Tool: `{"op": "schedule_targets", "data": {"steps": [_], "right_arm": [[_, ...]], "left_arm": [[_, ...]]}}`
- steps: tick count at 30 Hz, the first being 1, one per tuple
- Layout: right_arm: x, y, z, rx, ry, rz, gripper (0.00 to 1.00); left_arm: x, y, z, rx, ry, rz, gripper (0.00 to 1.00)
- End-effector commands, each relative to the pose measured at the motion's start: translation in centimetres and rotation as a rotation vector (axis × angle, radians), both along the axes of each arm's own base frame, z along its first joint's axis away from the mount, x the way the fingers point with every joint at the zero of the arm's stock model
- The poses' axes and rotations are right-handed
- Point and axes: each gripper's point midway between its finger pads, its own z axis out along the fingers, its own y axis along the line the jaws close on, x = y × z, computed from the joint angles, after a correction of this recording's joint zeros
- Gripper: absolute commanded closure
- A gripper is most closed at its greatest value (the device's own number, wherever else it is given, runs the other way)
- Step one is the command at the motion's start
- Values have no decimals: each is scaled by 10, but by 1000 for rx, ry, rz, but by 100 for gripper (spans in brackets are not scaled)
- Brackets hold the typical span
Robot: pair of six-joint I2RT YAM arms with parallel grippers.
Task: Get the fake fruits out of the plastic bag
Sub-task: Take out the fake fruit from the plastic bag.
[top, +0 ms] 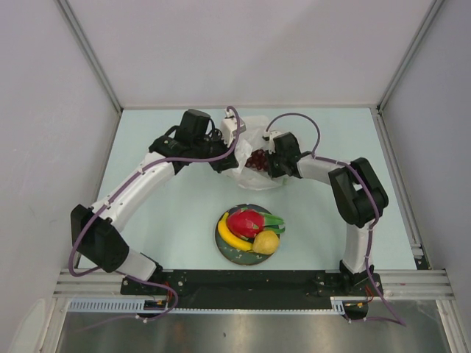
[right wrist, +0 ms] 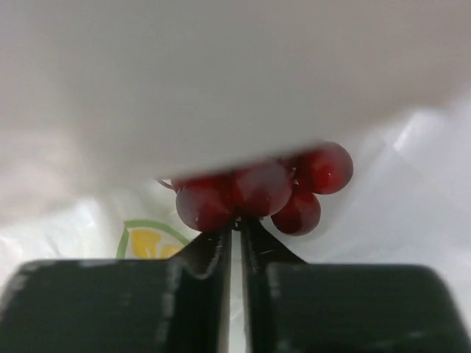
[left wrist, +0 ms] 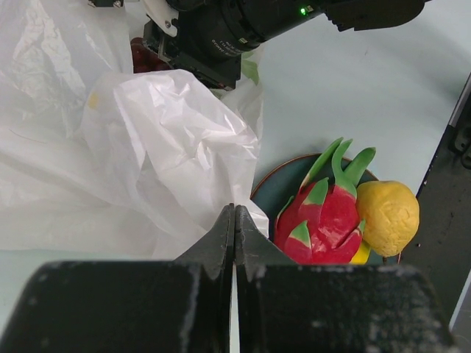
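Three fruits [top: 246,222] lie on the plate [top: 237,254]. Our left hand [left wrist: 234,215] is shut tight, pinching the bag [left wrist: 169,132]. Our right hand [right wrist: 235,232], nearly closed, touches the grapes [right wrist: 257,187]; we cannot tell if it grips.

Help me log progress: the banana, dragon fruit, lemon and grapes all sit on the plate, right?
Not the grapes. The banana, dragon fruit and lemon sit on the plate; the grapes are inside the bag, at the tips of the right hand, as the right wrist view shows.
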Motion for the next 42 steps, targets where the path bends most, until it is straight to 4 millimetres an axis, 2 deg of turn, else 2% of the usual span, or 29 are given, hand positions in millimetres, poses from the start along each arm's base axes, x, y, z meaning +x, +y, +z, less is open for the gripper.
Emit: {"op": "schedule_targets", "data": {"steps": [1, 5, 6, 9, 10, 12, 13, 15, 16, 18, 19, 22, 23, 29, 35, 38, 42], "right_arm": [[18, 17, 31, 28, -112, 90, 100], [12, 17, 59, 31, -146, 137, 100], [8, 16, 75, 35, -162, 150, 100], [2, 15, 103, 21, -220, 204, 100], [1, 14, 119, 25, -258, 214, 100], [-1, 14, 134, 37, -290, 237, 100], [-4, 15, 149, 54, -321, 265, 100], [-4, 12, 163, 73, -349, 273, 100], [-9, 15, 176, 96, -372, 293, 100], [-12, 13, 188, 105, -400, 306, 100], [-17, 15, 203, 127, -427, 330, 100], [-26, 19, 225, 145, -487, 376, 100], [-31, 19, 242, 151, -531, 382, 100], [-46, 9, 302, 173, -690, 356, 100], [-62, 4, 337, 184, -783, 351, 100], [-80, 9, 352, 173, -828, 402, 100], [-114, 18, 368, 180, -862, 506, 100]], "left_arm": [[6, -6, 17, -28, -42, 0, 100], [6, -5, 19, -28, -51, 2, 100], [8, -5, 19, -25, -56, 5, 100], [11, -3, 17, -11, -70, 13, 100], [13, -2, 17, -9, -73, 21, 100], [20, 2, 11, 11, -84, 53, 100], [24, 3, 9, 18, -84, 73, 100], [28, 4, 4, 19, -78, 101, 100], [32, 6, 1, 25, -84, 125, 100], [39, 5, -3, 19, -69, 160, 100], [42, 5, -4, 20, -63, 171, 100], [51, -1, -5, 12, -54, 188, 100], [56, -4, -5, 10, -51, 190, 100], [73, -9, -2, 7, -43, 203, 100], [78, -9, -6, 16, -39, 210, 100], [80, -6, -11, 26, -27, 218, 100], [79, -4, -13, 21, -19, 226, 100]]}}
